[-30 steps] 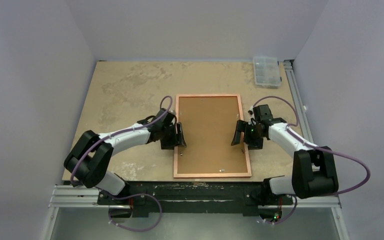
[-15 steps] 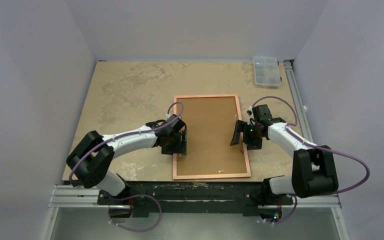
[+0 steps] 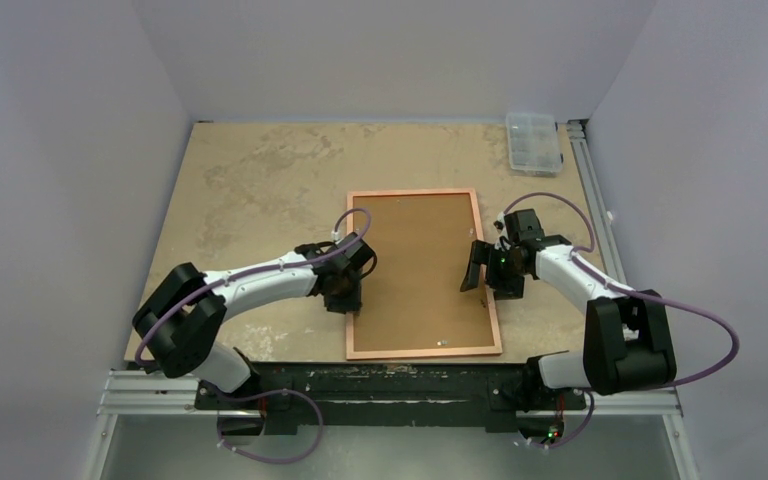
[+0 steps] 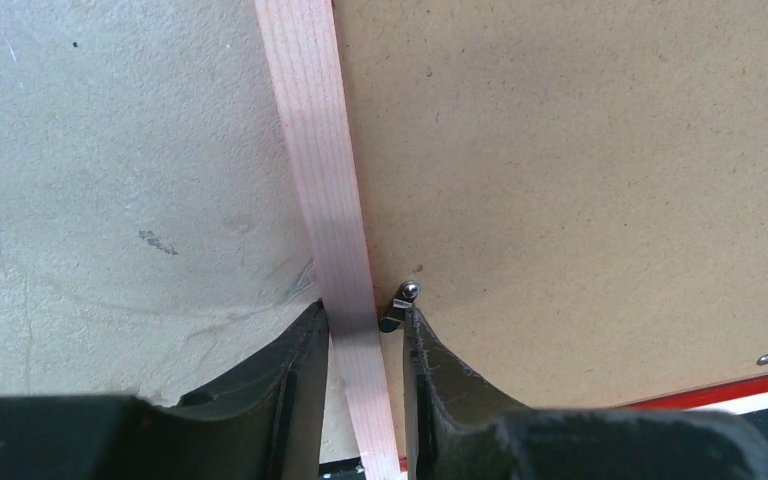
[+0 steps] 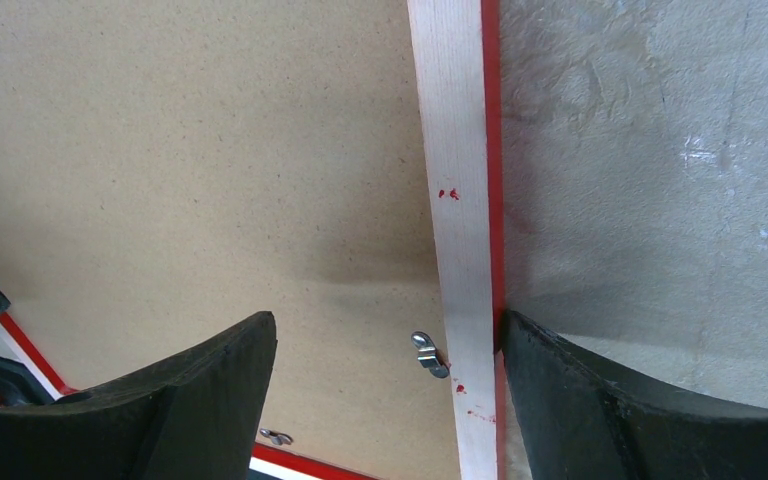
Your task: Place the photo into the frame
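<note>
Frame [image 3: 423, 193]: lies back-up on the counter [image 3: 260, 180], a little toward 3 o'clock of centre, long sides running 12 to 6; red front shows only as a thin line along the edges.
Backing board [image 3: 422, 270]: plain brown, sits inside the frame and fills it.
Photo: not visible in any view; cannot tell whether it lies under the board or elsewhere.
Left gripper [image 4: 360, 320]: at the frame's 9 o'clock rail, toward the 7 o'clock corner; fingers drawn close, pinching the rail, one tip at its outer edge, the other against a small metal clip [image 4: 400, 305].
Right gripper [image 5: 384, 325]: at the 3 o'clock rail; fingers spread wide, straddling the rail, a second clip [image 5: 428, 355] between them, nothing gripped.
Box [image 3: 534, 142]: small and clear, at the counter's 1 o'clock corner, well apart from the frame.
Step in hand: most likely working the clips that lock the board, starting with the one at the left fingers.
Next move: calls for turning that clip clear of the rail without dragging the frame, then the same on the 3 o'clock side.
Risk: frame sliding if the rail is pushed sideways.
</note>
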Robot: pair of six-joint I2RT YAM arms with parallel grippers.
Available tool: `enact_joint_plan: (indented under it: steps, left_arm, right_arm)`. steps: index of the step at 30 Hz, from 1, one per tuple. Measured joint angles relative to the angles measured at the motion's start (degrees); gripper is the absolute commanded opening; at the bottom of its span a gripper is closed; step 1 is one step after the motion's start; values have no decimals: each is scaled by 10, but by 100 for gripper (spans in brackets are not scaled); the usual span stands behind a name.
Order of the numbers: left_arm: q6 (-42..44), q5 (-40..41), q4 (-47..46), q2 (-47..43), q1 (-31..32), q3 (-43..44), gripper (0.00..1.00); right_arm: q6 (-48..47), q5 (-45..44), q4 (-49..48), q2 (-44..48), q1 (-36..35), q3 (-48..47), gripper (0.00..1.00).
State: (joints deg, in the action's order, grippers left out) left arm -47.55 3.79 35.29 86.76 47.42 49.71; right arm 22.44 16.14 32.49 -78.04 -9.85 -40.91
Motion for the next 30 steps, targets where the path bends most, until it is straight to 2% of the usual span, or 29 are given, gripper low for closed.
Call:
enact_joint_plan:
  steps: [13,14,17,18,19,23,30]
  left_arm:
    - [0,-8,-7,1,0,-2,0]
    - [0,-10,-10,0,-1,-3,4]
    - [-1,-27,-30,-13,-13,-21,39]
    - [-1,-35,-41,-21,-19,-31,49]
    - [-2,-42,-51,-27,-24,-40,54]
    - [-14,-70,-92,-42,-39,-65,53]
    - [-14,-63,-90,-50,-47,-75,38]
  right_arm:
    - [-8,-2,3,0,0,-2,80]
    - [-9,-2,3,-1,-1,-3,80]
    - [-11,-7,4,-3,-6,-5,80]
    - [-11,-10,5,-4,-8,-6,80]
    - [-11,-12,5,-4,-10,-6,80]
    - [-11,-8,4,-4,-17,-6,80]
    - [-11,-6,4,-5,-18,-7,80]
